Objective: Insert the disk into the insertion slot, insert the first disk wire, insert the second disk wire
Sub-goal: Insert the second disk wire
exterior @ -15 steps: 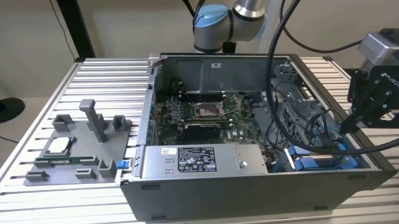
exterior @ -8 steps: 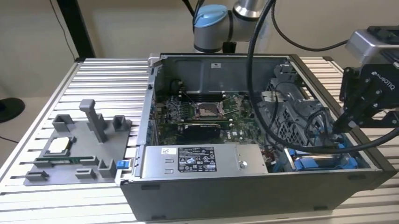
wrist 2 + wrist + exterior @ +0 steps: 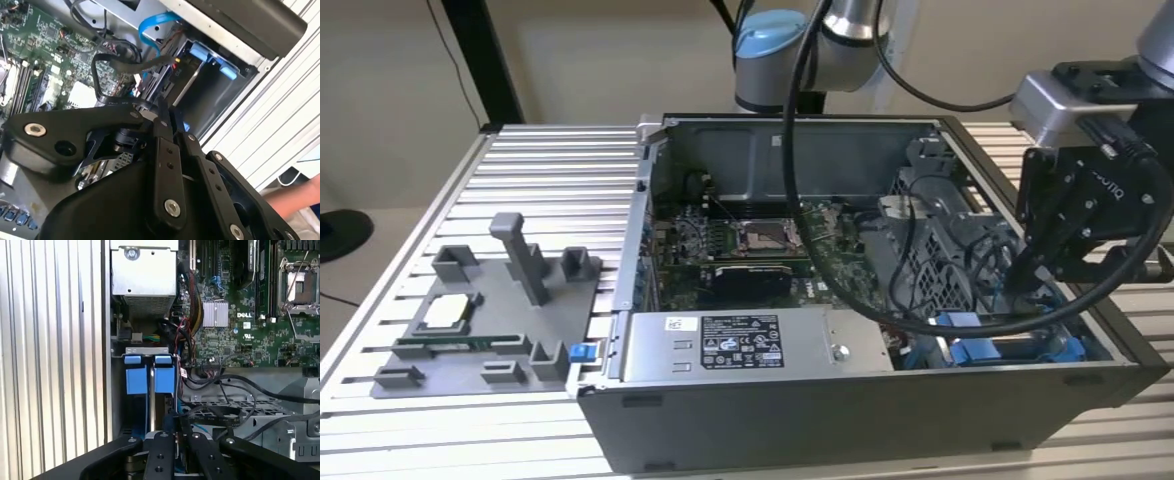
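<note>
Open computer case [image 3: 854,400] lying on a ribbed metal tabletop [image 3: 547,160], with the arm's hand [image 3: 1027,290] lowered into the drive-bay corner at the exterior view's right. In that view the black wrist housing and a thick black cable [image 3: 854,290] cover the fingertips. In both wrist views the hand [image 3: 162,112] [image 3: 175,422] shows its two black fingers [image 3: 160,455] drawn close together, almost touching; whether a wire end is pinched between them cannot be made out, since the tips sit among dark cables.

Contents of the case: a green motherboard [image 3: 250,325] with an empty processor socket [image 3: 765,236], a silver labelled power-supply box [image 3: 740,345] along the near wall, and the grey drive cage. The insertion slot [image 3: 150,390] lies just beyond the fingertips, beside the case wall; two bright blue carrier fronts [image 3: 150,372] sit side by side in it. The disk cannot be told apart from the neighbouring carrier, as its silver body and label are hidden inside the cage. A light blue flat wire [image 3: 150,30] loops above the cage, and a black wire bundle [image 3: 220,410] crosses near the hand.

Beside the case, at the exterior view's left, stands a grey fixture tray [image 3: 480,330] with upright posts. Part of a person's arm [image 3: 295,197] is cut off by the edge of the second wrist view.
</note>
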`<state>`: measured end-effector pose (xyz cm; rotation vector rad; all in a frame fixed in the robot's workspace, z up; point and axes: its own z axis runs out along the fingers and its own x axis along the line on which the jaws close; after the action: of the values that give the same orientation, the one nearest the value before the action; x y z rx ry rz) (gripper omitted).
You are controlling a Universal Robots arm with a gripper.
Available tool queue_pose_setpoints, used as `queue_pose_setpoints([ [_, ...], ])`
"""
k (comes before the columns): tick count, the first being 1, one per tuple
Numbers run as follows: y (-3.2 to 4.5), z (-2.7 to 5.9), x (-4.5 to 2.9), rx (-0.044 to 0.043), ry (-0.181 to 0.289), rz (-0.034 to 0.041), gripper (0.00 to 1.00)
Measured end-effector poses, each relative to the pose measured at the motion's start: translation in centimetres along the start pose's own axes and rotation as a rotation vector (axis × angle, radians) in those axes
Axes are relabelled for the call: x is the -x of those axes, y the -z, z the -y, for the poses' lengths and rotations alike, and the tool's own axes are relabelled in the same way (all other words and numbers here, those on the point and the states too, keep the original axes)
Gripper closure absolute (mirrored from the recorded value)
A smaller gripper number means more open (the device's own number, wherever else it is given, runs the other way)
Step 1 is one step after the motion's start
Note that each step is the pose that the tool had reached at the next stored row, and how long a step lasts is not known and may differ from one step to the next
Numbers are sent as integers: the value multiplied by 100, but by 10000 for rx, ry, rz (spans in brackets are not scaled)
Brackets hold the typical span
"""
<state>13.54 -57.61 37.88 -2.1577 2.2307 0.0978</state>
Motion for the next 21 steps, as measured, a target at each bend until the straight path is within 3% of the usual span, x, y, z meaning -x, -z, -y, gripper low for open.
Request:
queue_pose_setpoints([
  [2,-8,-25,-18,-111,10,133,100],
  [5,-22,-33,-54,-208,22,393,100],
  [8,-56,-32,-82,-241,26,516,100],
  [15,-181,18,-85,-244,6,517,100],
  [21,-196,19,-85,-270,8,547,100],
])
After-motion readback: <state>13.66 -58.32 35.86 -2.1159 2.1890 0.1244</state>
